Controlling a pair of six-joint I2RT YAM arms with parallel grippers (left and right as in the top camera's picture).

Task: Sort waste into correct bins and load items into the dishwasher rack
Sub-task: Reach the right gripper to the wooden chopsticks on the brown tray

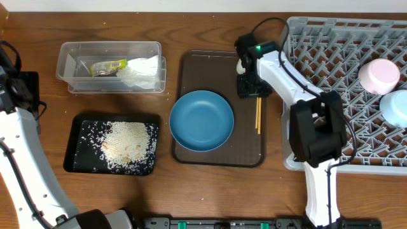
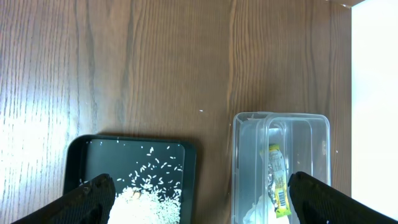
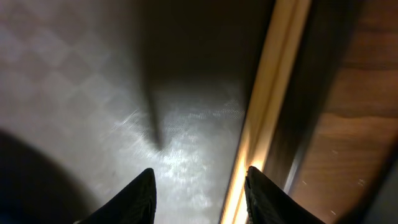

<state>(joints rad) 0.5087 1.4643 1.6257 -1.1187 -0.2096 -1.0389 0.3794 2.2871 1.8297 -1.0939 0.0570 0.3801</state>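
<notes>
On the brown tray [image 1: 203,70], along its right edge: chopsticks [image 3: 273,93], lying flat and parallel to the rim, just beside the blue bowl [image 1: 201,120].

Right gripper [image 3: 199,183]: mine, set low over the upper end of the sticks. The fingers are moderately apart and hold nothing. The sticks run just inside the finger nearer the rim and are not pinched. I judge the low stance suits something thin lying flat on the tray.

Dish rack [image 1: 331,51]: right of the tray, a pink cup [image 1: 379,75] already in it. I take it as the likely home for the sticks and the bowl.

Left gripper [image 2: 200,183]: mine, spread wide and empty, well apart from the work. It hangs to the left of the black tray [image 2: 78,155] of rice [image 2: 152,186] and the clear bin [image 2: 249,124] holding a wrapper [image 2: 277,177].
</notes>
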